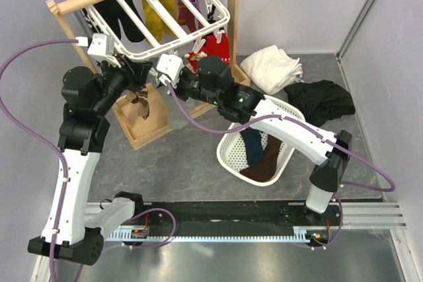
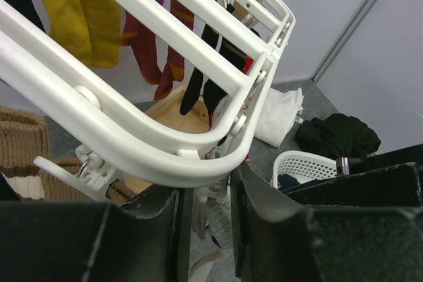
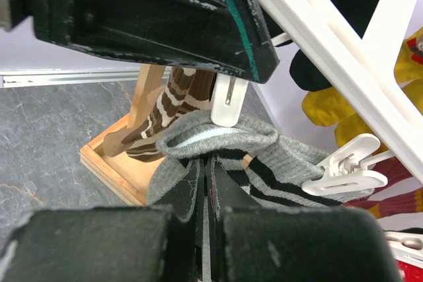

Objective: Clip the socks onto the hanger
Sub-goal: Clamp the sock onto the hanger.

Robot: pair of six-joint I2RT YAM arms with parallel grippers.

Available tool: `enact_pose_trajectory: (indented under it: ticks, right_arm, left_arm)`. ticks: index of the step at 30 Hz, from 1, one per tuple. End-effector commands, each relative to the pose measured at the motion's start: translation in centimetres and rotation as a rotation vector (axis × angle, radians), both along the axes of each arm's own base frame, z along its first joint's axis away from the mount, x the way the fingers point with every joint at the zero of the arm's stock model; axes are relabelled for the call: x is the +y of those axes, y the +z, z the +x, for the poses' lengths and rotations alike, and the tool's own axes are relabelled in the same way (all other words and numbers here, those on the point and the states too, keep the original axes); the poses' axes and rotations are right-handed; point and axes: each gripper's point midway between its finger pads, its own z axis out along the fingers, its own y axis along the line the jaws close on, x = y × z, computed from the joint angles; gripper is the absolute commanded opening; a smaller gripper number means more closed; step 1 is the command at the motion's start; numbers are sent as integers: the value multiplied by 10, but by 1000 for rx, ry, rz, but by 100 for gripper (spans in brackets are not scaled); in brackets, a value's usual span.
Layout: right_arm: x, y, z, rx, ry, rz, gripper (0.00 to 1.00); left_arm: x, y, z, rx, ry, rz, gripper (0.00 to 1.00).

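Cuff of the grey sock, pinched in the closed right end effector, sits just beneath the clip peg held by the nearly shut left end effector on the hanger.

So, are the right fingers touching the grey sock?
Touching. Right wrist view: the right fingers are shut on the grey sock, pinching its fabric.

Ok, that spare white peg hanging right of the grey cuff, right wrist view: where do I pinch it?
Pinch the spare peg at its two splayed tail ends, the end pointing away from the grey sock, coming in from that far side. It hangs tipped almost flat, closed mouth toward the cuff, so jaws there should open it and likely clear the fabric.
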Motion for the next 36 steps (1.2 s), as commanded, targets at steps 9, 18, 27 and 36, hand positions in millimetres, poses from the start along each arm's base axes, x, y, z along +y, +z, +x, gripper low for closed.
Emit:
enact_pose_trajectory:
  ticks: [9,18,27,36]
  right_arm:
    - [-11,60,-13,-205,-118,56,0]
    - [-10,66,-8,-247,-199,70,0]
    - [-9,75,-10,-266,-207,99,0]
    - [-6,78,-17,-254,-178,118,4]
  left_arm:
    - [11,-3,-3,18,53,73,2]
    - [9,3,-8,14,39,60,2]
    - [8,9,-13,3,30,47,2]
    - [7,28,-24,-40,17,29,52]
